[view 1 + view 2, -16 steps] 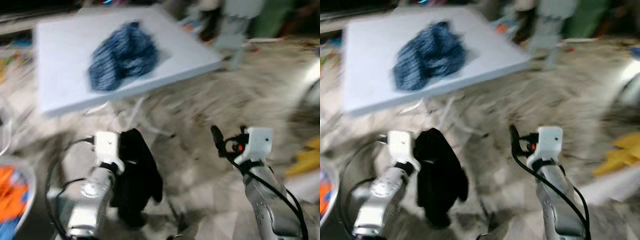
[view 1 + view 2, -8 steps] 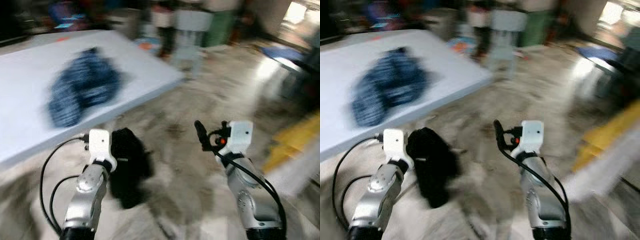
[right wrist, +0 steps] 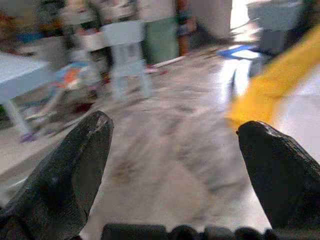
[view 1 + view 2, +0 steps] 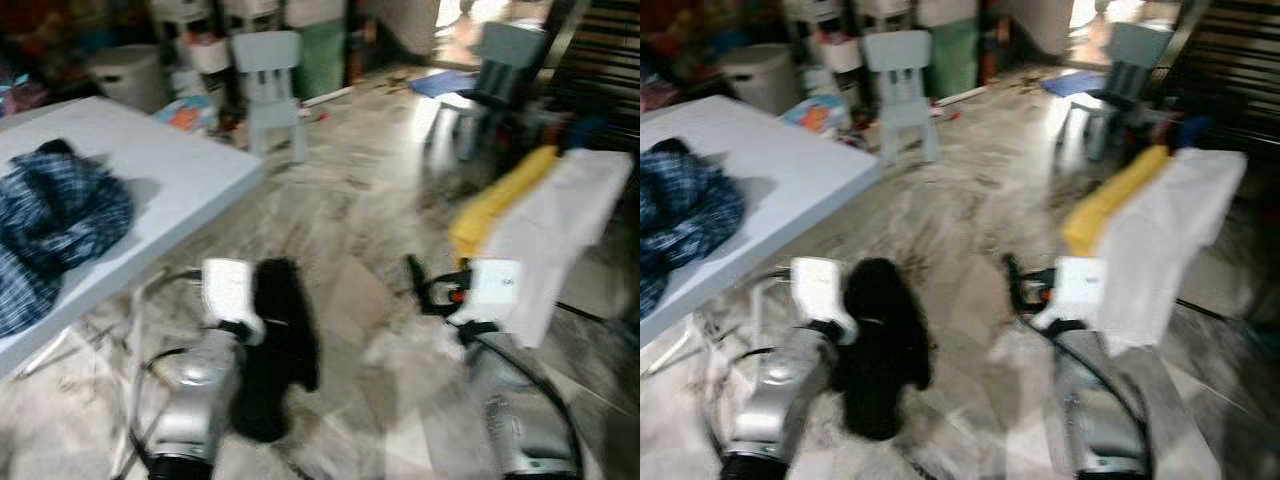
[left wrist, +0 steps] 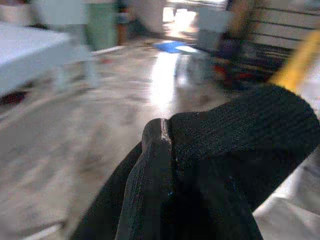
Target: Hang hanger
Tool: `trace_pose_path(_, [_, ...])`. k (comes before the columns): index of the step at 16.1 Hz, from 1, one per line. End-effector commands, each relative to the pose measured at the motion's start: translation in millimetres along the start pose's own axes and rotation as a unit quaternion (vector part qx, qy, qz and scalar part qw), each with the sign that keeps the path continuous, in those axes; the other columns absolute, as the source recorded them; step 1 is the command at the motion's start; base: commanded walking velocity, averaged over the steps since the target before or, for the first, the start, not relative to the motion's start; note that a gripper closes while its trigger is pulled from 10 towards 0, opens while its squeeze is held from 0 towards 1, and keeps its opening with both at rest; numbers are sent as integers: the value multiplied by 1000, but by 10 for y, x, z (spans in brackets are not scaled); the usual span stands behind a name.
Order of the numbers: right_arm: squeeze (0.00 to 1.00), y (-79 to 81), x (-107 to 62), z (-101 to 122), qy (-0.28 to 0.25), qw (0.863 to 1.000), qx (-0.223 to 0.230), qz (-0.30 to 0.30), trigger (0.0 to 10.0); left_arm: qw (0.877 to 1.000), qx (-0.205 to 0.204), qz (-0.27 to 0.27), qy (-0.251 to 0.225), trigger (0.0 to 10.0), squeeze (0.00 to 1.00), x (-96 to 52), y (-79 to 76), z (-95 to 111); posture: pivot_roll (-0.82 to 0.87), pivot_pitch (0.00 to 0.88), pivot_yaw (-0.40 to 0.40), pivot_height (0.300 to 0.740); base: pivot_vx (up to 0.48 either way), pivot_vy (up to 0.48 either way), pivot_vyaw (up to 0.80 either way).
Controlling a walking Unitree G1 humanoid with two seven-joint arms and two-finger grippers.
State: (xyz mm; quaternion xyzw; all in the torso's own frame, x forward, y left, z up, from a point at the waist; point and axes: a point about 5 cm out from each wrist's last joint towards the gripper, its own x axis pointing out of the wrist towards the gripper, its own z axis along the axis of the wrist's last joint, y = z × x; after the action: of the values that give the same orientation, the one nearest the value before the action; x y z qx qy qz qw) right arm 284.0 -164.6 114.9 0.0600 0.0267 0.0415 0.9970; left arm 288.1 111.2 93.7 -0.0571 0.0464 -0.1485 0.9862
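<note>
Transport is the step in hand, judging by the blur and the open floor ahead: the robot seems to be walking with its load, not yet hanging it. Left gripper is holding a black garment, its jaws closed on the cloth, which is dangling low beside the arm above the floor; a hanger itself cannot be made out under the fabric. Right gripper is riding empty with its jaws spread wide. Beside the robot on its left, a table is carrying a blue plaid cloth. Farther ahead on the right, white and yellow laundry is draping over something, possibly a rack. Next, a rail or hook needs finding, then lifting the load up to it.
</note>
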Motion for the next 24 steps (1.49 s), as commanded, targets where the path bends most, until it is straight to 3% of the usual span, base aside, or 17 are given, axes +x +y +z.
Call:
trace_pose_path(1, [0,29,15,46,-8,1000,1,3,10000,1000,6,0,-19,10000,0,17,40,106,-98,43,31,740,285,0,-800])
trace_pose_path(5, [0,23,18,52,-8,1000,0,3,10000,1000,5,0,-19,10000,0,21,34,111,-100,43,30,740,289,0,-800])
trace_pose_path(6, [0,25,6,66,-11,1000,-3,4,10000,1000,-3,-1,-22,10000,0,20,12,115,-121,98,28,740,345,0,-800])
trace_pose_path(8, [0,46,-32,61,-11,1000,-1,3,10000,1000,-14,2,-20,10000,0,0,8,99,-125,103,31,740,368,309,-800])
trace_pose_path(15, [0,59,-77,43,-4,1000,-4,3,10000,1000,-15,-7,-7,10000,0,-14,-31,72,-133,129,34,740,349,316,0])
trace_pose_path(22, [0,64,-83,40,2,1000,-5,2,10000,1000,-17,-11,-6,10000,0,-31,-66,75,-129,131,25,740,0,0,0])
trace_pose_path(24, [0,84,-97,25,7,1000,-3,1,10000,999,-33,-23,-3,10000,0,-40,-116,77,-126,134,21,740,0,0,-800])
